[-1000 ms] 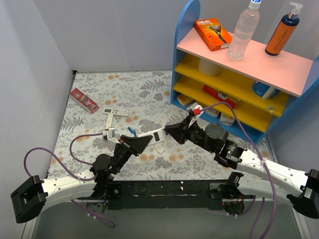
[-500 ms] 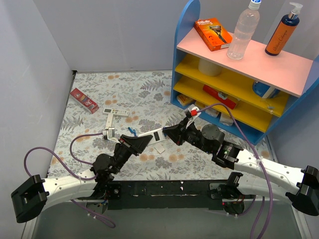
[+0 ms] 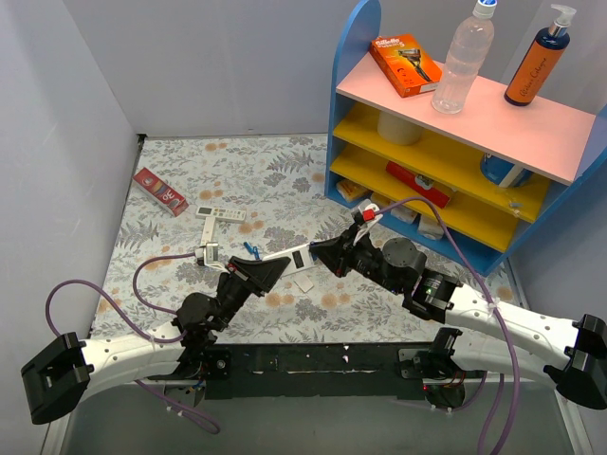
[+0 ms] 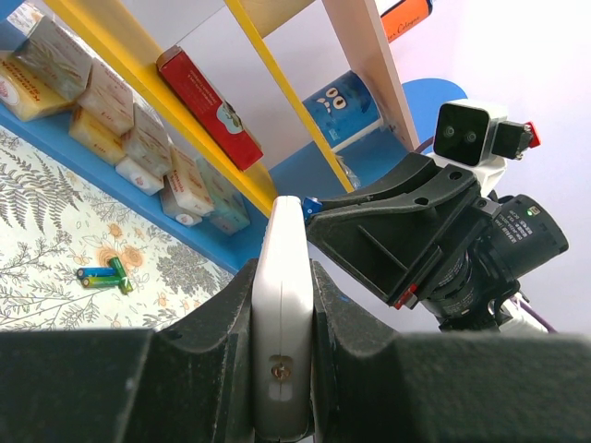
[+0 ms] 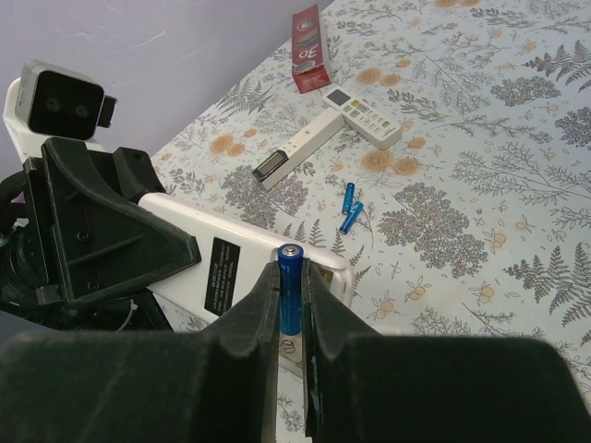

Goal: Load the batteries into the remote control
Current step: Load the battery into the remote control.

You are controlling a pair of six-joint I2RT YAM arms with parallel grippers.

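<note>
— Above the floral tabletop (image 3: pixel 237 171), beside the one blue shelf unit (image 3: pixel 360 28), what do the two arms hold?
— The left gripper (image 3: pixel 275 268) has its jaws clamped on the long edges of a remote control (image 3: pixel 289 258), lifted, its dark-labelled white side up. The right gripper (image 3: pixel 318 251) has its jaws pinching one blue battery (image 5: pixel 291 286), upright, just at the remote's end.
— And lying loose?
— Two more blue batteries (image 5: pixel 349 205) lie side by side on the tabletop.
</note>
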